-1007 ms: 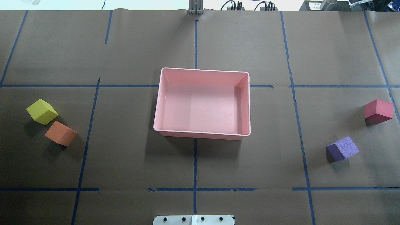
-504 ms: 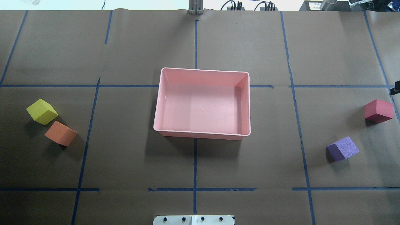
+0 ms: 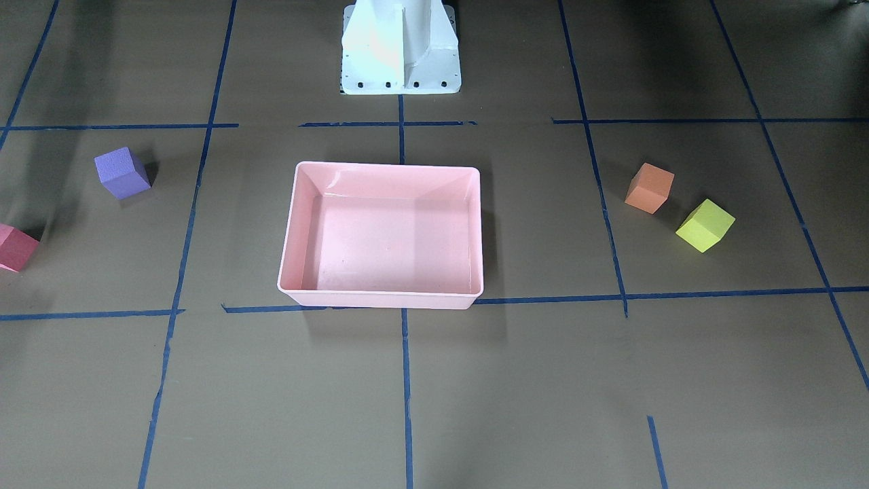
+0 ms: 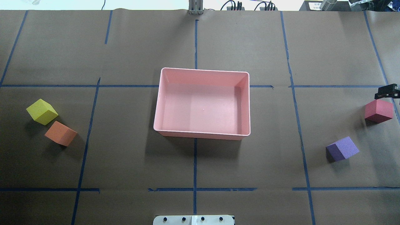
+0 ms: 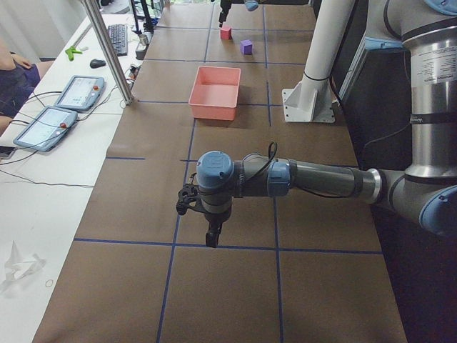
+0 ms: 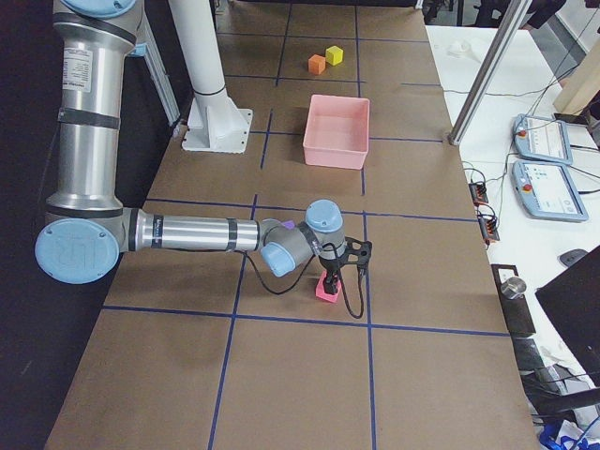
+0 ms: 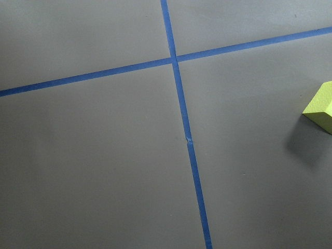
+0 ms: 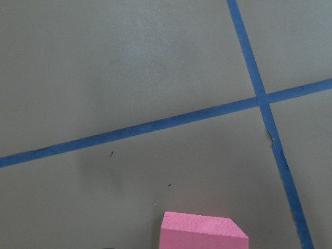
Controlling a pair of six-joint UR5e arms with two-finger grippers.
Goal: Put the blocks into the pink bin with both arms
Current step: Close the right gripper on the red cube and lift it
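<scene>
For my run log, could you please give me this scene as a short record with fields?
pink bin: centre of the table, empty
robot's left side: yellow-green block and orange block, close together
robot's right side: red-pink block and purple block, apart
right tool: close over the red-pink block, open
left tool: over bare table, open

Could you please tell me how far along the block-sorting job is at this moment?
Nothing is done yet: the glossy light-pink plastic bin is empty. In hand: the right gripper is close to the red-pink foam cube, with no grasp visible; the left gripper hangs over bare table. Left to do: all four, including the purple foam cube, yellow-green foam cube and orange foam cube, lie outside the bin.
</scene>
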